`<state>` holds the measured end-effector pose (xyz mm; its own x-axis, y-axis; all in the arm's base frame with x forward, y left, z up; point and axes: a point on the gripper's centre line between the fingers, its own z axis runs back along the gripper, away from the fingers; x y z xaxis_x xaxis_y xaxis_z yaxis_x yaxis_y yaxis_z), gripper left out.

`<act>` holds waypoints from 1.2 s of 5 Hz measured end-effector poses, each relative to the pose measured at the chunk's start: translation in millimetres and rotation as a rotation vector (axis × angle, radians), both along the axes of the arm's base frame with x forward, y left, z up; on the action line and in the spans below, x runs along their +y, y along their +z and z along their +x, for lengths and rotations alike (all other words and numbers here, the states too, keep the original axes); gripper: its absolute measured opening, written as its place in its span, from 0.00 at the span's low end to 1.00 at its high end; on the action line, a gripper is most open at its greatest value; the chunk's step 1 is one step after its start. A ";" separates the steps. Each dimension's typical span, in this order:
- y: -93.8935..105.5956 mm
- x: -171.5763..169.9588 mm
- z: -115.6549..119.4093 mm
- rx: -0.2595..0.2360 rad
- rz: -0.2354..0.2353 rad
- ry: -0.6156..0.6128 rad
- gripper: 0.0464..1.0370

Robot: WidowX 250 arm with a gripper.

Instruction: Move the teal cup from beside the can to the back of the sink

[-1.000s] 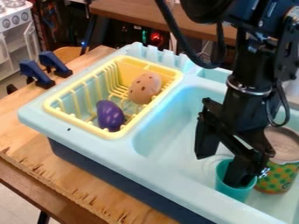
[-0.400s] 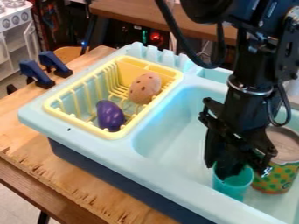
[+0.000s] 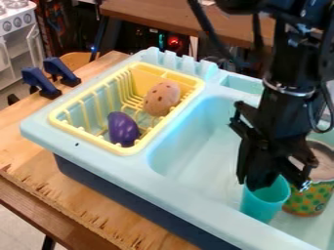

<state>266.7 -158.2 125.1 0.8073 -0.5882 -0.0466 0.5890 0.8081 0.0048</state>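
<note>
Across the middle and right of the frame spreads a pale blue toy sink (image 3: 168, 188), standing on the wooden tabletop (image 3: 29, 136). At the right, the black gripper (image 3: 260, 185) hangs over the large basin, its fingers pinching the rim of the teal cup. A yellow dish rack (image 3: 147, 79) sits left of the basin. Near the right edge, a patterned can (image 3: 306, 199) stands in the basin, just beside the teal cup (image 3: 264, 201), which is at lower right, its mouth up. Inside the rack, a speckled brown egg (image 3: 161, 99) lies beyond a purple eggplant (image 3: 122, 129).
</note>
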 end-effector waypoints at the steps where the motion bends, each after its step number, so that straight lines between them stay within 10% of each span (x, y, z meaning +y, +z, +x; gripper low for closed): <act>1: 0.6 7.7 1.3 0.025 -0.012 0.025 0.06; 6: 17.1 49.6 84.3 -0.154 -0.137 0.136 0.06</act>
